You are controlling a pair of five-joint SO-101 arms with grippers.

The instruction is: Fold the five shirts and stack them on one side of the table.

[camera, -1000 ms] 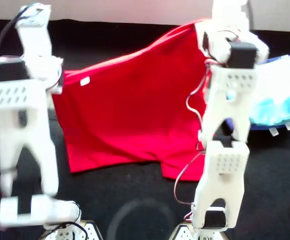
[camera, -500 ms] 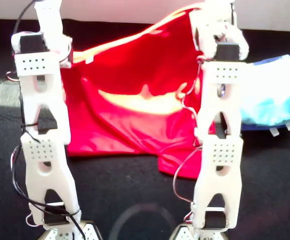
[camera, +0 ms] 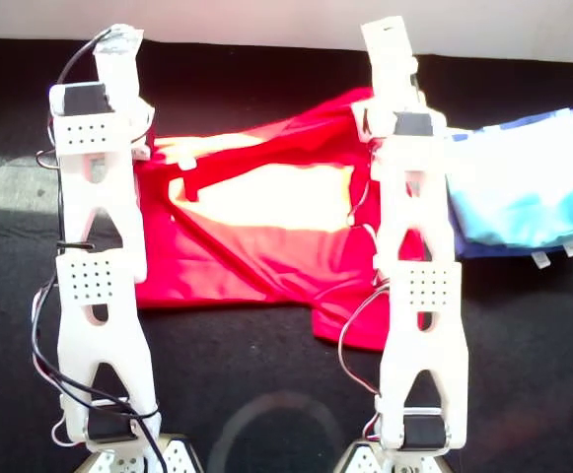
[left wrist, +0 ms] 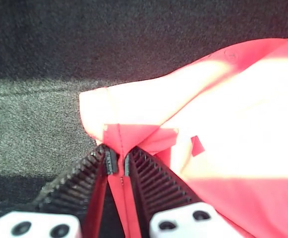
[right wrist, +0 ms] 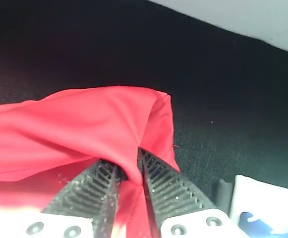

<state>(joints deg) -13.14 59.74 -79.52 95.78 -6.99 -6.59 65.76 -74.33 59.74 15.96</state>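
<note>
- progress, item in hand: red shirt (camera: 256, 246) is spread over the middle of the black table (camera: 523, 355), part folded. its far edge is lifted and doubled toward the near half. this fold is judged unfinished, since the near hem lies uneven and one flap trails out toward the front.
- left gripper (left wrist: 116, 161): clamped on a pinch of red cloth just by a folded corner of the shirt, with the cloth caught between the ribbed pads.
- right gripper (right wrist: 129, 166): likewise clamped on a gathered ridge of the red shirt, at the far end near the table's back edge.
- work judged done: stack of folded shirts (camera: 533, 197) is set at the right side of the table, just beside the red shirt. white, pale blue and dark blue layers are seen, with two small tags at its near edge.
- work judged left: the red shirt is to be folded down smaller and laid on the stack. a fifth shirt, if not already in the stack, cannot be accounted for.
- hidden or unclear: the number of shirts in the stack cannot be counted from the layers shown.
- hidden or unclear: a strip of the red shirt is covered by the right arm (camera: 419, 286), and its left edge by the left arm (camera: 94, 217).
- hidden or unclear: sleeves and collar cannot be told apart in the bunched cloth.
</note>
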